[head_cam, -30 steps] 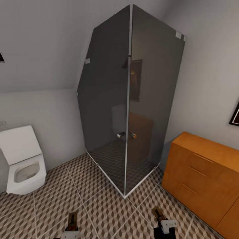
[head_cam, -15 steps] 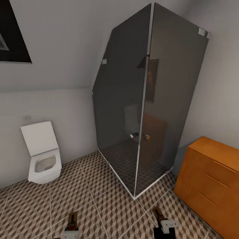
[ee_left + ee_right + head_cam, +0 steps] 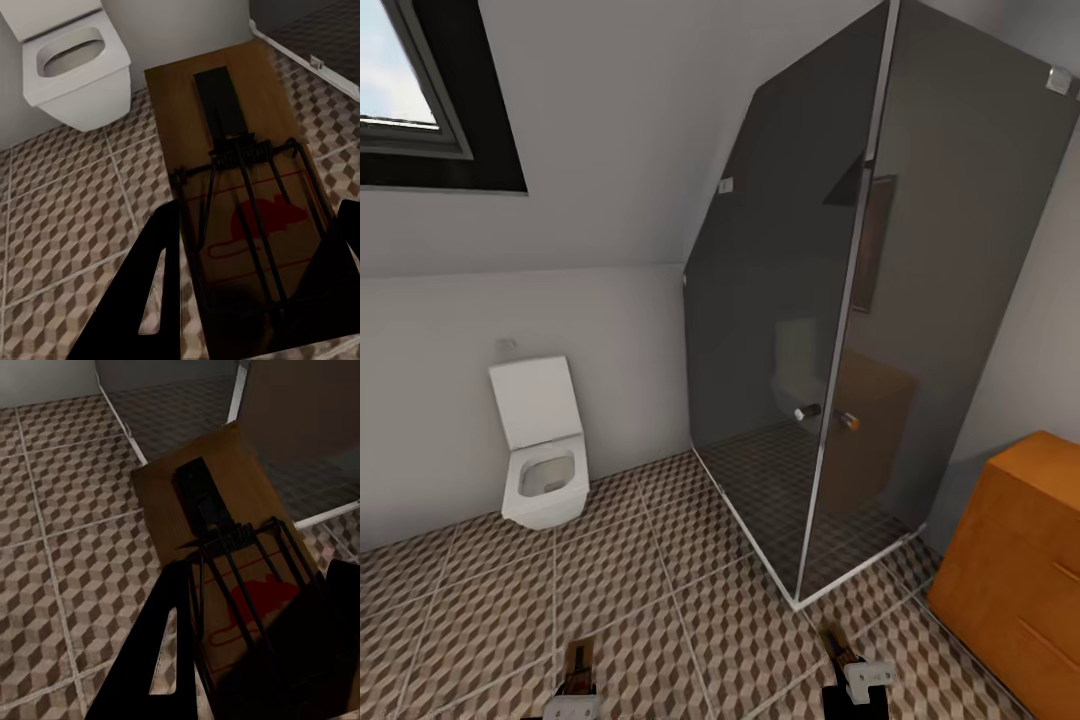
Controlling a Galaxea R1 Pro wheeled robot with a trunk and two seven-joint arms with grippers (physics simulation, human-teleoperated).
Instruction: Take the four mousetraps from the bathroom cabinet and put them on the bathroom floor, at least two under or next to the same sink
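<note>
Each of my grippers carries a mousetrap above the bathroom floor (image 3: 660,580). In the left wrist view the black fingers (image 3: 161,292) clamp a tan wooden mousetrap (image 3: 225,112) with dark wire bars and a red mouse print. The right wrist view gives the same picture: a second mousetrap (image 3: 202,502) held between the fingers (image 3: 157,652). In the head view the left gripper (image 3: 578,668) and the right gripper (image 3: 843,655) poke up from the bottom edge, each shut on its trap. The orange-brown cabinet (image 3: 1025,560) stands at the right edge. The sink is out of view.
A dark glass shower cabin (image 3: 860,330) fills the corner ahead and to the right, its metal base rail running across the tiles. A white toilet (image 3: 542,455) stands against the left wall under a sloped ceiling with a skylight (image 3: 420,90). Tiled floor lies between toilet and shower.
The whole view has swung to the left: toilet, shower and cabinet slid right in the picture and the skylight came in. Both grippers still hold their traps.
</note>
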